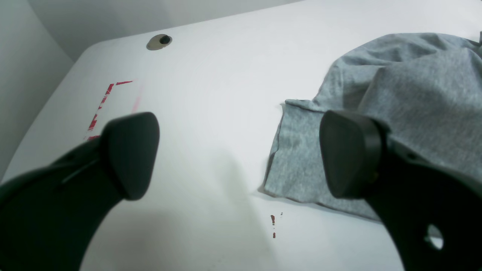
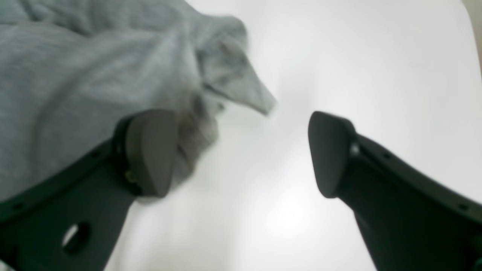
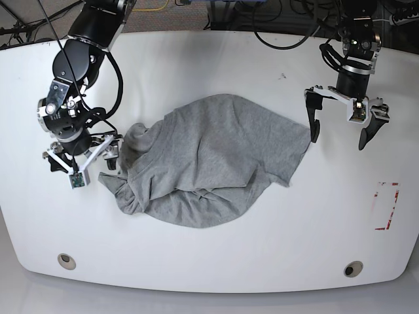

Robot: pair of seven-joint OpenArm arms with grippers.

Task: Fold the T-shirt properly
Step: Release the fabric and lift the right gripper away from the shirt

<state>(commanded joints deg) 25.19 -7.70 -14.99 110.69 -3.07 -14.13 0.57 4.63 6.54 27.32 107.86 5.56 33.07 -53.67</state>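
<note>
A: Mid-table, T-shirt (image 3: pixel 209 163) lies crumpled. Grippers?
B: Left gripper (image 3: pixel 340 124) and right gripper (image 3: pixel 84 160) flank it, wide open, empty, probably lined up to grab its edges.

My white table (image 3: pixel 216 261) carries the crumpled grey T-shirt (image 3: pixel 209 163) near its middle, red tape marks (image 3: pixel 387 206) toward one edge, and two round grommets (image 3: pixel 353 269) along its near edge.

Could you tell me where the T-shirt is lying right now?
In the base view, the T-shirt lies crumpled mid-table, between the right claw and left claw.
</note>
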